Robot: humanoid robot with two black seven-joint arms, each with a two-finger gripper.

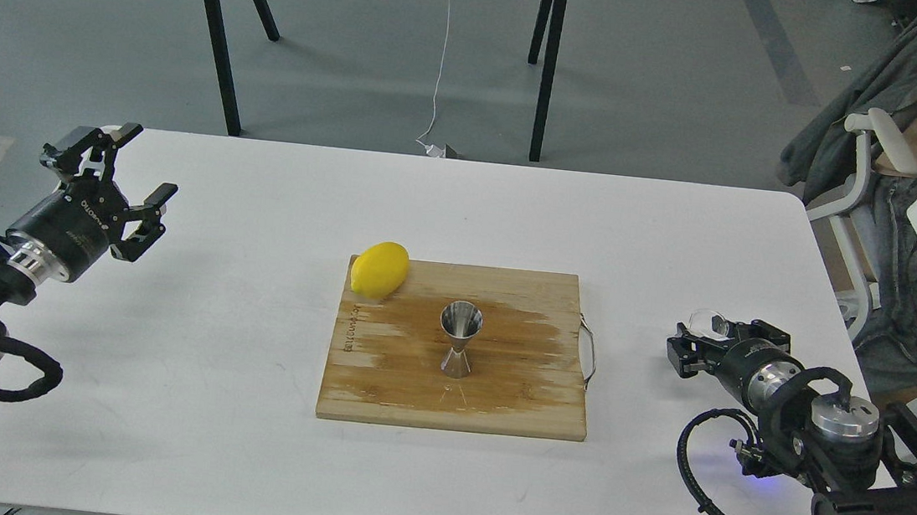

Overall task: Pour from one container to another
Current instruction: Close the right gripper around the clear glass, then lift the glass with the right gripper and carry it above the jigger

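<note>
The steel jigger (459,338) stands upright in the middle of a wooden cutting board (521,390), its top cone open to me. Far to its right, low over the table near the right edge, my right gripper (703,338) is shut on the small clear glass cup (708,321). The cup shows only partly above the dark fingers, and I cannot see what is in it. My left gripper (150,162) hovers open at the table's left edge, holding nothing, well away from the board.
A yellow lemon (379,268) lies on the board's back left corner. A metal handle (589,352) sticks out of the board's right side. A chair with clothes (894,190) stands beyond the white table's (242,405) right edge.
</note>
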